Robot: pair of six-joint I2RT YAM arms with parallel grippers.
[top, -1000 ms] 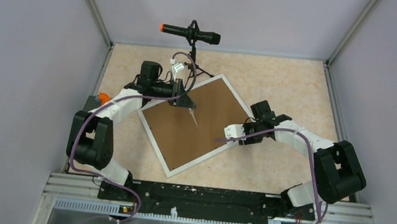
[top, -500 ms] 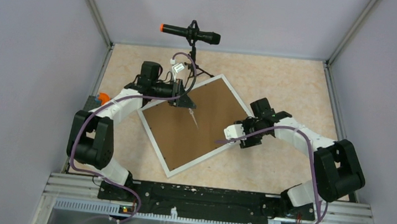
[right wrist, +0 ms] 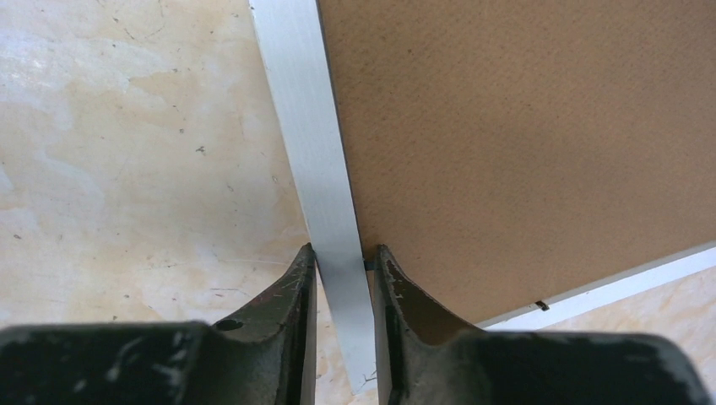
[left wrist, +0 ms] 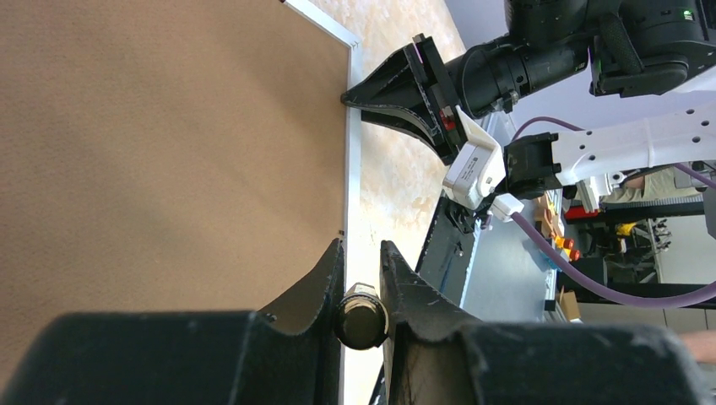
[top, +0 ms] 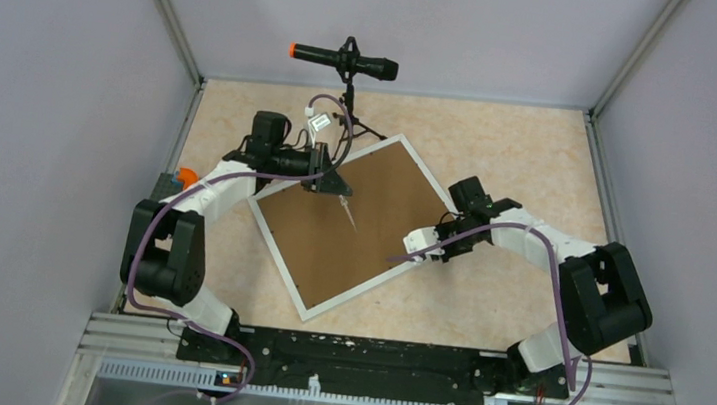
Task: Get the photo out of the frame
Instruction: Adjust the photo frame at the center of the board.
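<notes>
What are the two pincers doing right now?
Left pincer: closed on a small dark cylindrical object.
Right pincer: closed on the frame's white border.

We see two robot arms, the left arm (top: 220, 193) and the right arm (top: 541, 244), each made of smooth white link shells joined by bulky black motor housings. A thin purple cable (left wrist: 549, 249) runs along each arm. The left gripper (left wrist: 361, 249) and right gripper (right wrist: 342, 253) end in black wedge-shaped fingers (right wrist: 295, 287), scuffed with pale scratches.
</notes>
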